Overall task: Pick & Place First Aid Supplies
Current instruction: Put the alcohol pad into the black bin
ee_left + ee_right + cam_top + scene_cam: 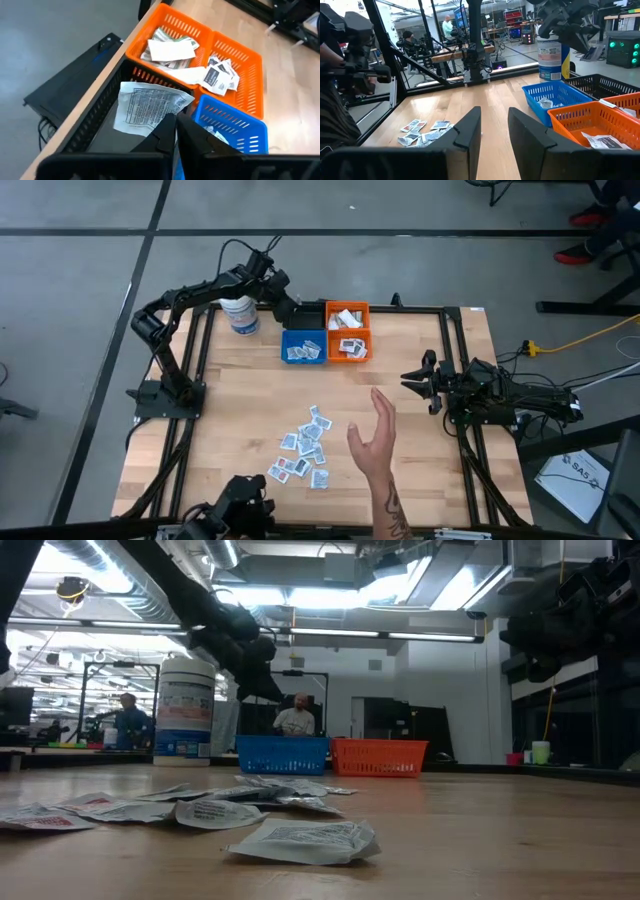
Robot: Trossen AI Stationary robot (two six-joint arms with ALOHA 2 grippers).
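From above, the left gripper (287, 307) hangs over the black bin (311, 314), which sits against the orange bin (348, 332) on its far-left side, with the blue bin (302, 346) touching the orange bin's left wall; the loose first aid supplies (305, 448) lie well on the near side of the orange bin, and a person's hand (374, 442) reaches in just beside that pile, so an arm travelling back from the bins could meet the hand. The right gripper (421, 379) waits to the right of the orange bin. At table height, the sachets (300, 839) are spread low in front of the orange bin (378, 756), overlapping each other, so a later pinch might lift two at once or slip off a flat edge. Through the left wrist camera, the fingers (165, 136) look pressed almost together on a corner of a white sachet (145, 102) above the black bin (95, 125), next to the orange bin (200, 55); the packet hangs near the shared rim, so letting go here could drop it across the rim or into the wrong bin. Through the right wrist camera, the right gripper (494, 127) stands spread with nothing between its fingers, facing across the table, with the orange bin (600, 120) off to the right of the view.
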